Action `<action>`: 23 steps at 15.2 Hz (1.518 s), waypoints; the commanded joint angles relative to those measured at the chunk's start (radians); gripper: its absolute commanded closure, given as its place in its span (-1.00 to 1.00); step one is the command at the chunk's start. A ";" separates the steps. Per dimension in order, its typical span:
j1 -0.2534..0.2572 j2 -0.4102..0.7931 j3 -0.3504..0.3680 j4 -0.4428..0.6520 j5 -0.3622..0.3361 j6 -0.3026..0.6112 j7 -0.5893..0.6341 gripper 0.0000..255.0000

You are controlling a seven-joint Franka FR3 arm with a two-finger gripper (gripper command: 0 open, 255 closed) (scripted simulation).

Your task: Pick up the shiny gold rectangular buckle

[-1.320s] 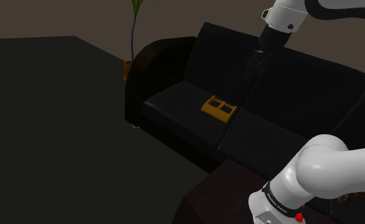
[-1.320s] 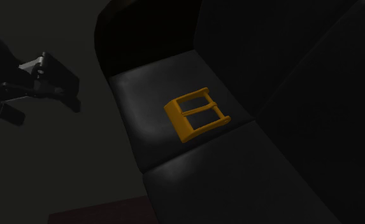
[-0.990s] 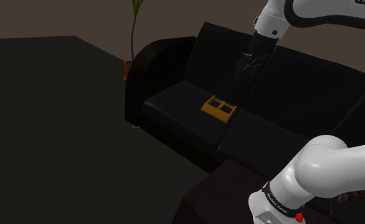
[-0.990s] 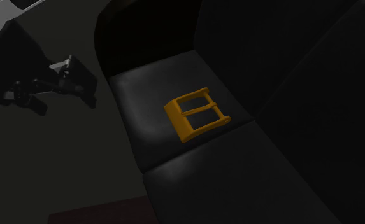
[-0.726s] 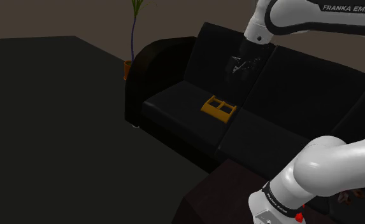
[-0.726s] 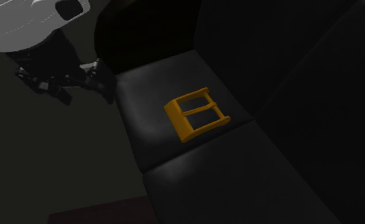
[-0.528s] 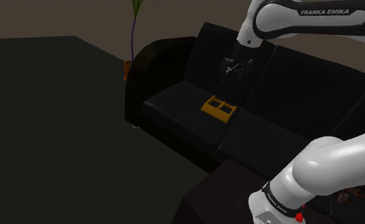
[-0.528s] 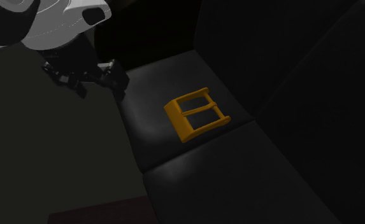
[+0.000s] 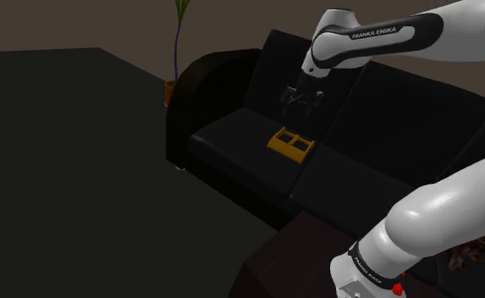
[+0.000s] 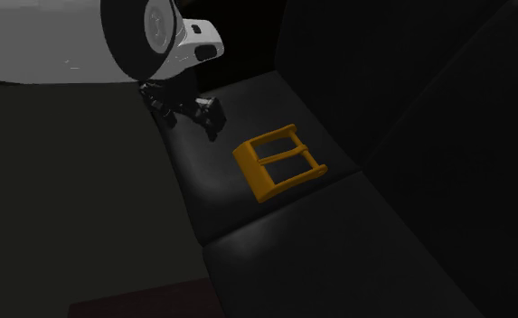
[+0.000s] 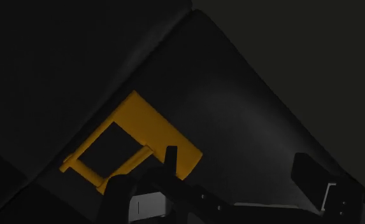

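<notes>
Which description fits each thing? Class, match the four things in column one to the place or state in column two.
Column one:
1. buckle
2. hand
3. sofa
4. potted plant

Column two:
A. stands beside the sofa's end
B. black, bears the buckle
C. orange-gold, lies flat on the seat
D. open, hovers over the sofa, holds nothing

Pairs: 1-C; 2-D; 3-B; 4-A
</notes>
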 commanded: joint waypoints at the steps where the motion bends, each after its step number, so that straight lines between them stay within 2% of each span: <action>1: -0.019 0.063 -0.016 0.021 0.007 0.039 0.033 -1.00; 10: -0.092 0.335 -0.088 0.137 0.069 0.181 0.156 -1.00; 21: -0.198 0.651 -0.156 0.306 0.217 0.297 0.258 -1.00; 23: -0.200 0.660 -0.155 0.304 0.220 0.307 0.256 -1.00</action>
